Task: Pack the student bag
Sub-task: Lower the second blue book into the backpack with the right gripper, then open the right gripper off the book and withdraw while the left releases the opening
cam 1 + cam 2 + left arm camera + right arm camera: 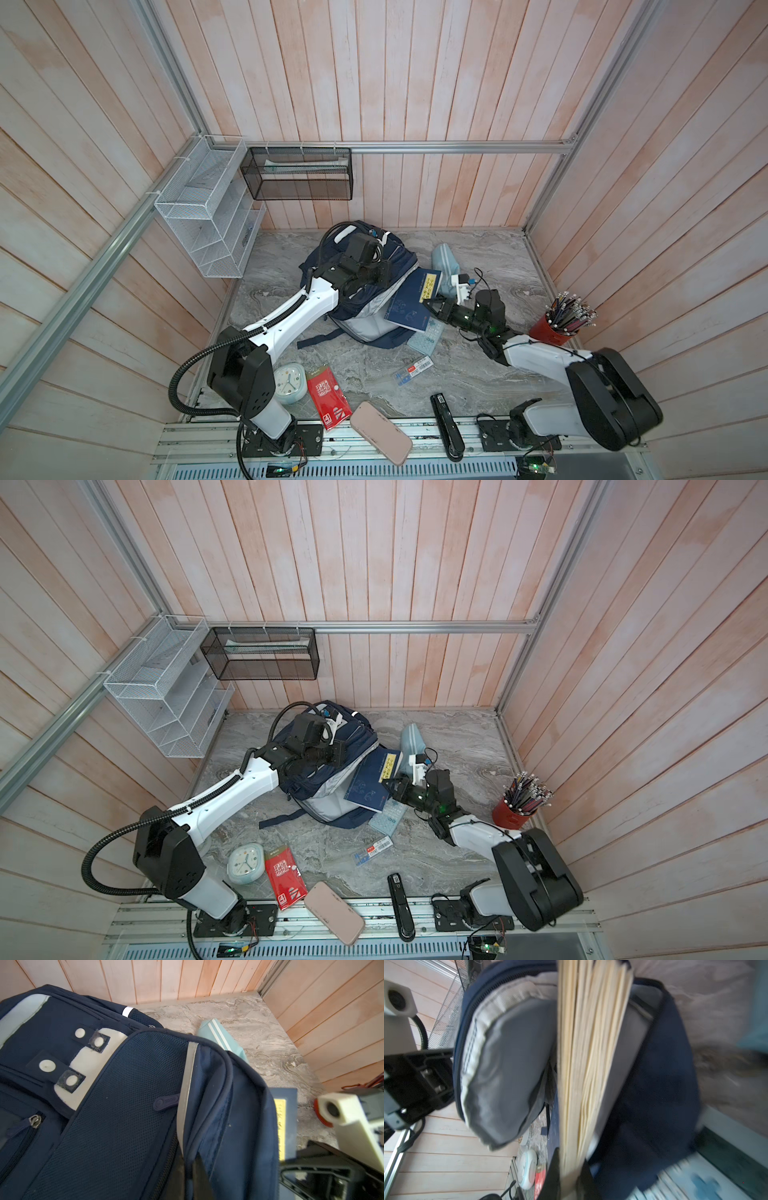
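Note:
The student bag [401, 259] [361, 742], navy with white patches, lies open at the middle back, its grey lining [508, 1064] showing. My left gripper [386, 272] [191, 1169] rests on top of it, shut on a fold of the upper flap beside a grey stripe [187, 1088]. A navy book [413, 299] [370, 781] leans partly into the bag's open mouth. My right gripper [430, 305] [569, 1178] is shut on the book's edge, with the cream pages [591, 1043] fanning out from the jaws.
A light-blue pouch [444, 259] lies behind the book, and a calculator [424, 338] under it. A red pencil cup [557, 328] stands at the right. A pen pack [413, 370], clock [289, 382], red packet [328, 392], pink case [380, 432] and stapler [446, 424] lie in front.

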Controlling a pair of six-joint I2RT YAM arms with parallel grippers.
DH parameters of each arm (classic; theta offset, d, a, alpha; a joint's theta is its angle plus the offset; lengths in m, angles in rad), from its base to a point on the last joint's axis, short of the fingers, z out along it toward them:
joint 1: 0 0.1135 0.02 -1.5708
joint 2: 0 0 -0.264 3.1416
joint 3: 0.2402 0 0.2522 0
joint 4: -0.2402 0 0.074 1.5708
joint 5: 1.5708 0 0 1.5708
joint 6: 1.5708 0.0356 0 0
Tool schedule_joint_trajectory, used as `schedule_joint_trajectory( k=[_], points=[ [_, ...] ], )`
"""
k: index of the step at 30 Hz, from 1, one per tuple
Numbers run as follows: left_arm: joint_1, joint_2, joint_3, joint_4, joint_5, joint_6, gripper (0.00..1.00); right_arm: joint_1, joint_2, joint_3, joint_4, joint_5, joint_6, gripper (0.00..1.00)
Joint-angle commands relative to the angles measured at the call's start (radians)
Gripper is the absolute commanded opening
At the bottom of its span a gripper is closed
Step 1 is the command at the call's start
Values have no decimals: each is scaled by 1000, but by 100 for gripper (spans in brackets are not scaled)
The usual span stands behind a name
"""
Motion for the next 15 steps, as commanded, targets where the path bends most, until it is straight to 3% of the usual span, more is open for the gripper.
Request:
schedule_joint_trajectory(
  k=[1,6,12,15],
  points=[
    [17,-36,49,54,60,-49,0,55,167,148,200,24,56,0],
    [25,-23,94,41,93,-57,0,112,467,304,415,103,218,0],
    [28,-23,91,48,115,-65,0,167,640,475,378,264,198,0],
    [28,-28,59,70,128,-78,0,175,692,546,359,226,213,0]
  ],
)
